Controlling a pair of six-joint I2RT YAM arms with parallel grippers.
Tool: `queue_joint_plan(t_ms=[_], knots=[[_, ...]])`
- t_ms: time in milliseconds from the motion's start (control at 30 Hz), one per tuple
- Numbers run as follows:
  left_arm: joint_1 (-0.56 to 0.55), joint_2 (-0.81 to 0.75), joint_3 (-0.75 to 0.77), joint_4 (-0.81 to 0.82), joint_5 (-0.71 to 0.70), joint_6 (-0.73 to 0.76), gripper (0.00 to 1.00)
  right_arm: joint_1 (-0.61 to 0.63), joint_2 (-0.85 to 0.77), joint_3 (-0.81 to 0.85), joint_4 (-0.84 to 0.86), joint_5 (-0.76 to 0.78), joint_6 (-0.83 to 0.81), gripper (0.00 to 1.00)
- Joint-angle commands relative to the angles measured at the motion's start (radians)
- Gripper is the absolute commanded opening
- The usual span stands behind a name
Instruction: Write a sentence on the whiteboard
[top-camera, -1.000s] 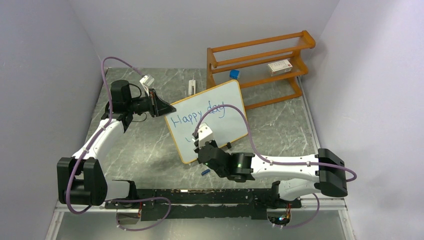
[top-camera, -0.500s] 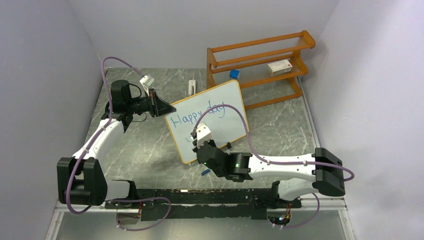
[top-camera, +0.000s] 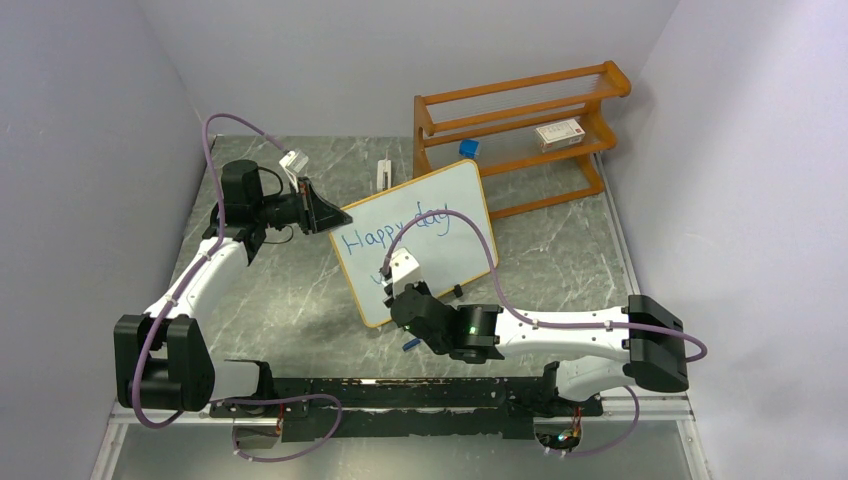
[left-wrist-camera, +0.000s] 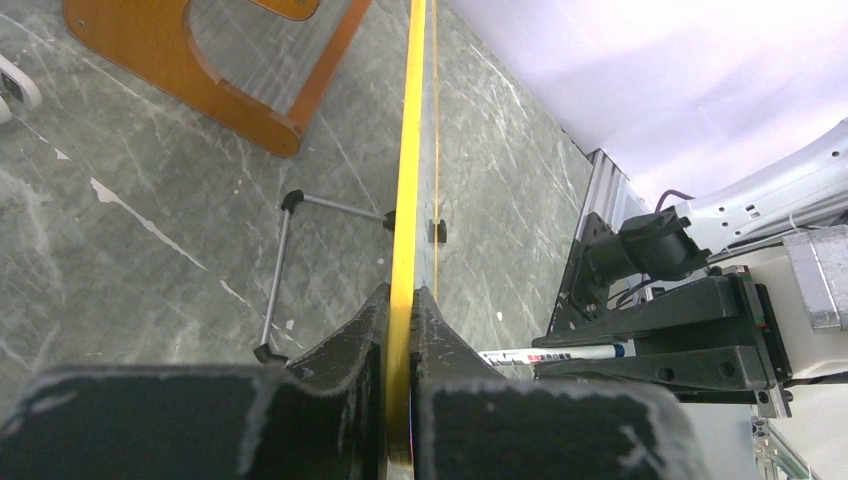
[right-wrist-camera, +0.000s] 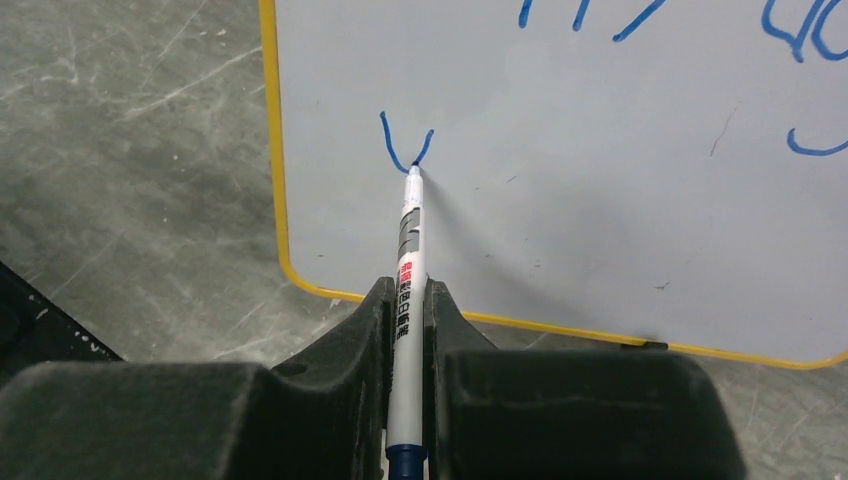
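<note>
Around the whiteboard (top-camera: 415, 240), open table (top-camera: 290, 300) to the left and near-left, and more bare stone to the right. Far-right corner just in front of the orange rack (top-camera: 520, 95); touching or not, impossible to tell. Close walls on the left, far and right sides. Near-left corner of the board right beside the right gripper (top-camera: 398, 292).

One whiteboard, one marker (right-wrist-camera: 408, 260), one rack, two arms. On the rack, one small white box (top-camera: 558, 133) and one blue block (top-camera: 468, 148). On the table beyond the board, one small white object (top-camera: 384, 172). Under the right arm, one small blue piece (top-camera: 410, 345).

Propped up on a thin wire stand (left-wrist-camera: 283, 270) near the middle of the table, set askew, long side running from near-left to far-right. White face, thin light frame, rounded corners. In blue, the sentence (top-camera: 392, 230): "Happy day" along the upper line, and below it only a small v-shaped stroke near the left edge.

Clamped shut on the board's left edge, the left gripper (left-wrist-camera: 400, 300), frame pinched between both fingers. Closed on the marker, the right one, barrel pointing toward the board, tip touching the white face at the v-shaped stroke.
</note>
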Motion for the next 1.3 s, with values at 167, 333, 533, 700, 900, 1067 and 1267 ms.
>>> queue_joint_plan(t_ms=[167, 333, 533, 700, 900, 1067, 1267], knots=[[-0.022, 0.006, -0.02, -0.033, -0.037, 0.024, 0.05, 0.017, 0.03, 0.025, -0.065, -0.056, 0.044, 0.0], [-0.021, 0.005, -0.02, -0.034, -0.036, 0.024, 0.05, 0.043, 0.051, 0.036, -0.08, -0.078, 0.049, 0.0], [-0.022, 0.006, -0.02, -0.034, -0.037, 0.025, 0.05, 0.061, 0.042, 0.045, -0.069, -0.055, 0.049, 0.0], [-0.022, 0.006, -0.019, -0.034, -0.037, 0.027, 0.05, 0.059, -0.024, 0.028, -0.043, 0.022, 0.033, 0.0], [-0.021, 0.006, -0.019, -0.034, -0.037, 0.028, 0.05, 0.026, -0.046, 0.017, -0.036, 0.085, 0.042, 0.0], [-0.021, 0.007, -0.02, -0.034, -0.037, 0.026, 0.05, 0.005, -0.049, 0.013, -0.017, 0.093, 0.049, 0.0], [-0.022, 0.007, -0.02, -0.034, -0.037, 0.027, 0.05, -0.013, -0.036, 0.013, 0.017, 0.07, 0.038, 0.0]])
